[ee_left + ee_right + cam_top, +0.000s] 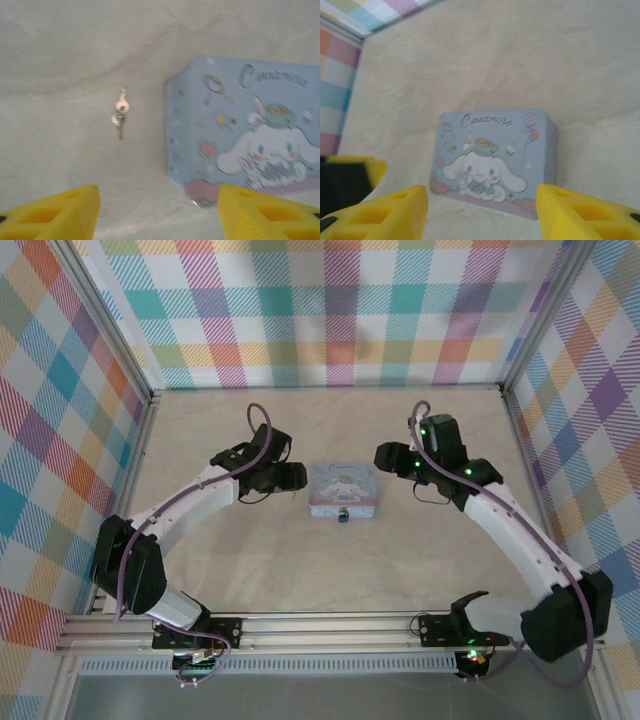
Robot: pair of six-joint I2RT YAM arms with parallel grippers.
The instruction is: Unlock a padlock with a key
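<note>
Where the near wall of the pale blue tin (345,488) meets the bench (250,570), the padlock (342,516) shows as a tiny dark, bluish speck, far smaller than the tin with its white cartoon figure. Two small keys joined together lie left of the tin, apart from it. The left end effector (157,212) and right end effector (482,210) flank the tin, both released, yellow fingers spread on nothing.
</note>
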